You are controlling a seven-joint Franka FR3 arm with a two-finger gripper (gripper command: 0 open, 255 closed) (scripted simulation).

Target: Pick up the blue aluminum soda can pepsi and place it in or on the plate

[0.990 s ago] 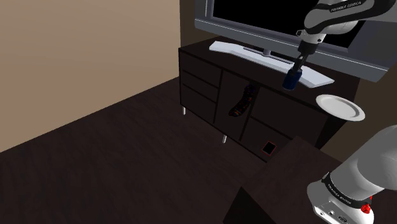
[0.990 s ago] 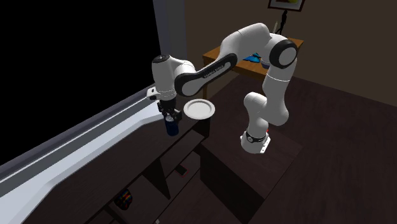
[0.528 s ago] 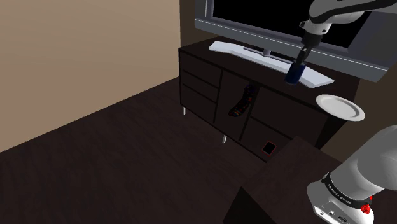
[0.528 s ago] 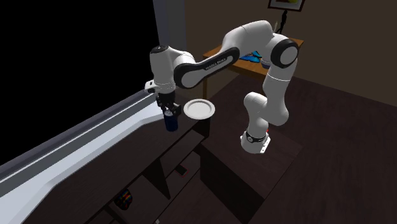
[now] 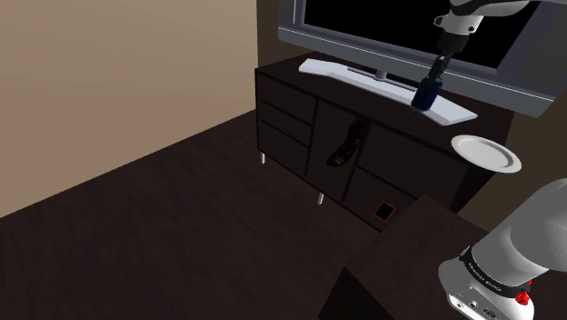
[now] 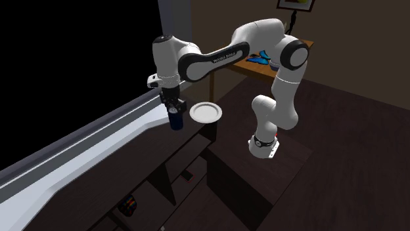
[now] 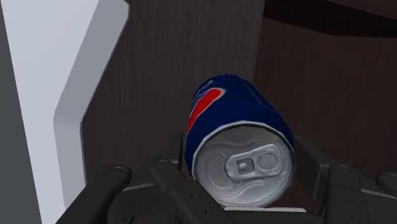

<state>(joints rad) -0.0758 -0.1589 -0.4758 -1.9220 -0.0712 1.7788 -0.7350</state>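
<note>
The blue soda can (image 5: 426, 93) (image 6: 175, 119) (image 7: 238, 137) with a red mark and silver top hangs in the air above the dark TV cabinet (image 5: 309, 127). My gripper (image 5: 432, 80) (image 6: 172, 108) (image 7: 243, 167) is shut on the can, its black fingers (image 7: 310, 159) clasping the can's top end from both sides. The white plate (image 5: 486, 152) (image 6: 206, 113) lies on the cabinet's top, toward the shoulder view's right of the can and lower than it. In the second exterior view the plate sits just right of the can.
A flat TV (image 5: 400, 36) on a pale grey base (image 5: 382, 86) stands on the cabinet behind the can. A dark remote-like object (image 5: 345, 145) lies in the cabinet's open shelf. A brown table (image 6: 263, 62) with a blue item stands behind the arm. Dark floor surrounds the stand.
The gripper has risen with the can clasped in it, lifting the can higher above the cabinet top. The plate has not moved.
</note>
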